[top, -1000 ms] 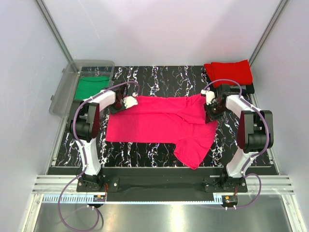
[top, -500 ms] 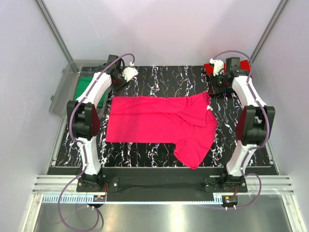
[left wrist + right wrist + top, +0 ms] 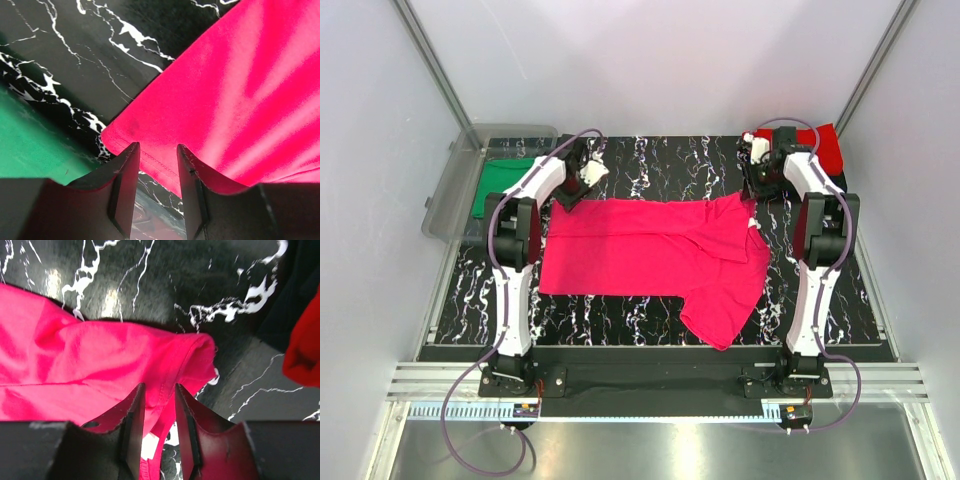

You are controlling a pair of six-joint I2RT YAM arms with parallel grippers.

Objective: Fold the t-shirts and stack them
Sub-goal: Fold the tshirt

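The magenta-pink t-shirt [image 3: 650, 250] lies spread on the black marble mat, with one sleeve toward the front. My left gripper [image 3: 588, 174] is open and empty just behind the shirt's back left corner. In the left wrist view, the left gripper [image 3: 157, 150] hovers over the hem of the shirt [image 3: 240, 90]. My right gripper [image 3: 757, 166] is open and empty behind the back right corner. In the right wrist view, the right gripper [image 3: 159, 390] is above the collar area [image 3: 100, 355] and the white label [image 3: 148, 446]. The red t-shirt [image 3: 810, 148] lies folded at the back right. The green t-shirt [image 3: 502, 182] lies in the bin.
The clear plastic bin [image 3: 460, 170] stands at the back left, over the mat's corner. A dark item [image 3: 837, 183] lies under the red t-shirt. White walls and metal posts close in both sides. The mat's front edge runs by the arm bases.
Both grippers left the magenta shirt's back corners, swung up toward the back, and have now come back a little toward the shirt's back edge. The shirt's back right corner now lies looser.
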